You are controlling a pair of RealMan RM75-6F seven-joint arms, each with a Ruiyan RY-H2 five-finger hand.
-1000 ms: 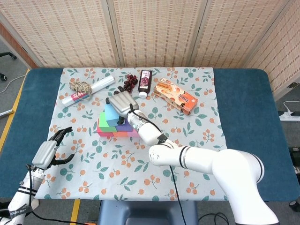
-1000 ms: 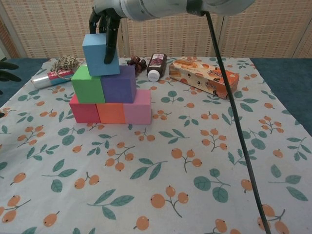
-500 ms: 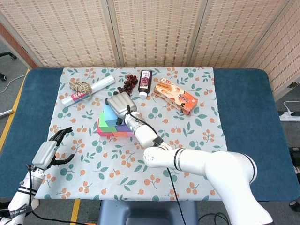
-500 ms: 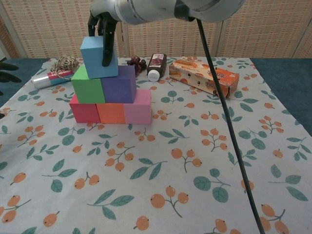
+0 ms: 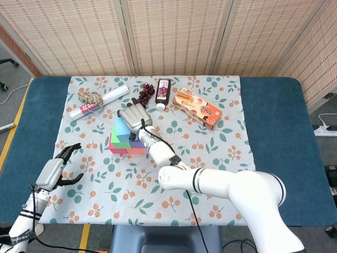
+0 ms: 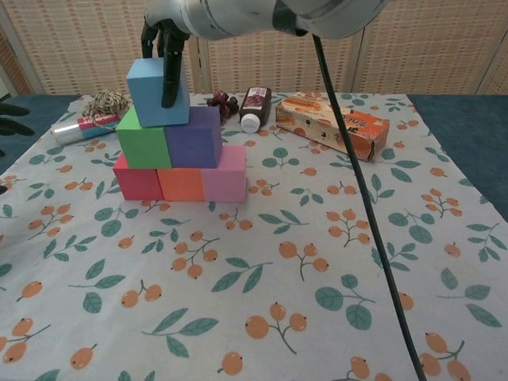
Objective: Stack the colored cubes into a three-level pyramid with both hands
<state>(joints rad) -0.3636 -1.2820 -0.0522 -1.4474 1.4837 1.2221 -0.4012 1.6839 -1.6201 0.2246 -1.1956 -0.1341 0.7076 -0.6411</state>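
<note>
The worktop (image 5: 274, 132) is dark blue and carries a floral cloth (image 6: 317, 262) printed with orange berries and green leaves. In the chest view the cube stack stands at the left of the frame, above centre: a bottom row of a pink-red cube (image 6: 136, 178), an orange cube (image 6: 182, 184) and a pink cube (image 6: 225, 176), touching side by side. On these sit a green cube (image 6: 143, 141) and a purple cube (image 6: 194, 136), also touching. The blue cube (image 6: 152, 94) is on top, tilted slightly and set toward the green side.

The right hand (image 6: 165, 38) reaches in from the upper right of the chest view and grips the blue cube, one dark finger running down its front face. The left hand (image 5: 59, 167) hovers at the lower left of the head view, fingers spread and holding nothing.

Behind the stack, along the top of the cloth, lie an orange snack box (image 6: 332, 123), a dark bottle (image 6: 255, 107), a rolled packet (image 5: 99, 102), a coil of twine (image 5: 90, 97) and a dark berry cluster (image 6: 223, 103).
</note>
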